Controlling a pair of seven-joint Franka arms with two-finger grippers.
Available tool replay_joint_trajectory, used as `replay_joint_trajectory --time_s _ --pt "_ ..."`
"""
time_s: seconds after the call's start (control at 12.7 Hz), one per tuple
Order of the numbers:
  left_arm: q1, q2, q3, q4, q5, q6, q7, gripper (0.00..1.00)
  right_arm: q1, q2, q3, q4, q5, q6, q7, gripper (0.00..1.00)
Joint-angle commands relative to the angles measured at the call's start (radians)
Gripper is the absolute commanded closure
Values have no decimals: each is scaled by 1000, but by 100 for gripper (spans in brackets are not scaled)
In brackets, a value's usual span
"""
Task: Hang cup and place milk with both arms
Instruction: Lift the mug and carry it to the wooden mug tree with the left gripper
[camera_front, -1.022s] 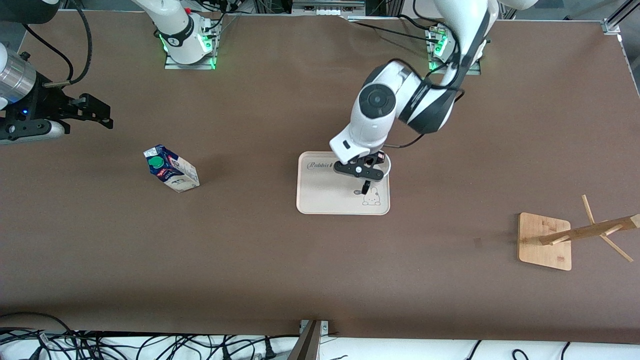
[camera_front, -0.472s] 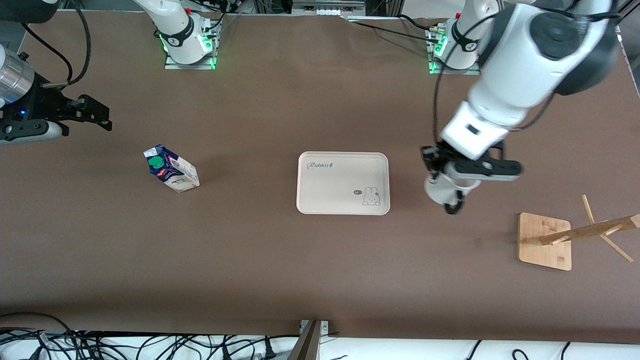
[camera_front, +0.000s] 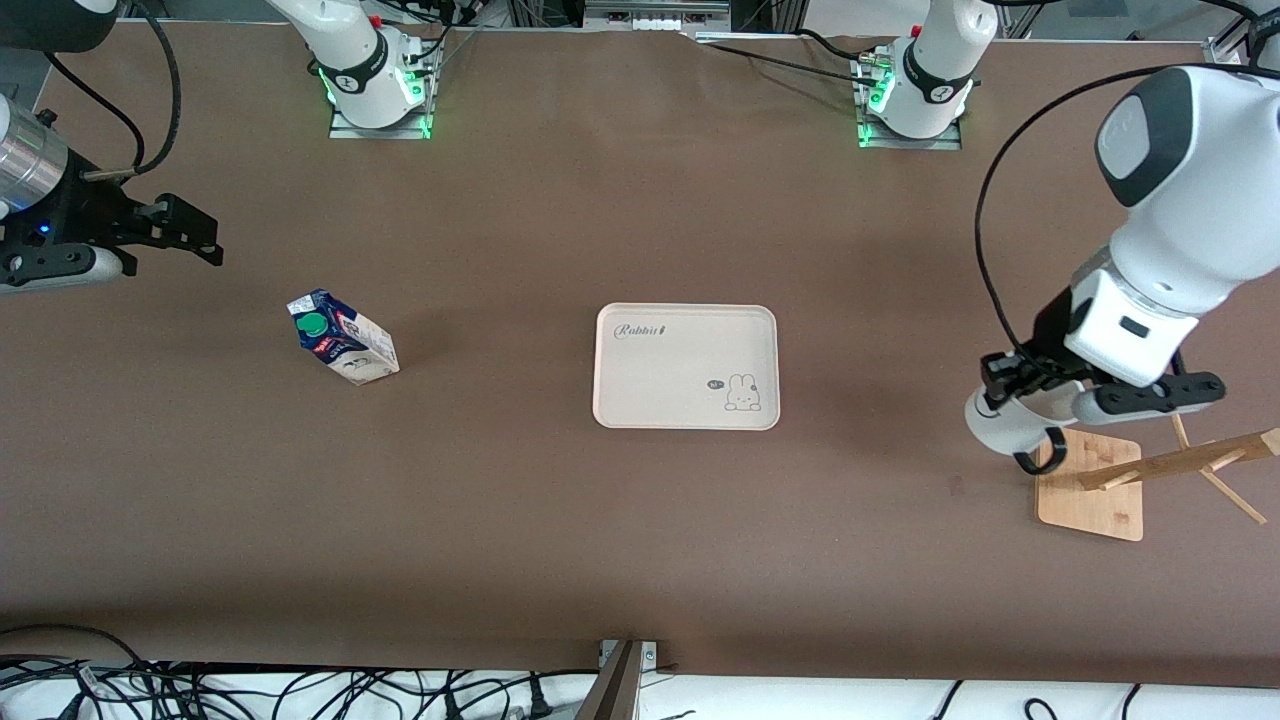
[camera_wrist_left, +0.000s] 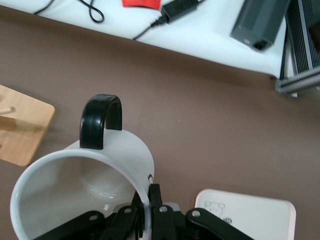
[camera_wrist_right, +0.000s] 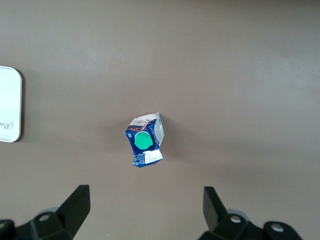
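Observation:
The white cup (camera_front: 1000, 425) hangs in my left gripper (camera_front: 1015, 393), high above the table beside the wooden rack's base (camera_front: 1090, 485). In the left wrist view the fingers (camera_wrist_left: 158, 194) pinch the cup's rim (camera_wrist_left: 131, 172); its black handle (camera_wrist_left: 100, 120) points away from the fingers. The milk (camera_front: 340, 338) stands on the table toward the right arm's end. My right gripper (camera_front: 205, 232) is open and empty, up in the air at that end. In the right wrist view the milk (camera_wrist_right: 145, 141) shows its green cap ahead of that gripper (camera_wrist_right: 145, 200).
A cream tray (camera_front: 686, 400) with a rabbit print lies mid-table; it also shows in the left wrist view (camera_wrist_left: 250, 215) and the right wrist view (camera_wrist_right: 9, 105). The rack's pole with pegs (camera_front: 1180, 462) rises from its base. Cables lie along the table's near edge.
My left arm lifted the cup off the tray and swung it toward the left arm's end, up near the rack base. The right arm and the milk have not moved.

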Motion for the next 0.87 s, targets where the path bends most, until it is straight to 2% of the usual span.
replay_joint_trajectory --time_s 0.0,0.08,0.31,0.39,0.55,0.79 --pt "27 -1 44 1 -25 23 21 100 -23 2 19 11 -9 2 1 0" --pt "46 0 60 1 -53 23 26 100 -23 2 19 11 -7 5 1 0" --pt "64 15 174 1 -321 24 191 100 -23 2 21 11 -9 5 1 0" --pt "64 20 208 1 -366 24 228 100 -22 2 21 11 -9 5 1 0" --pt "66 22 231 1 -419 23 228 100 -20 2 21 11 -10 5 2 0" --pt "66 26 239 1 -473 23 222 100 -19 2 21 11 -10 5 2 0"
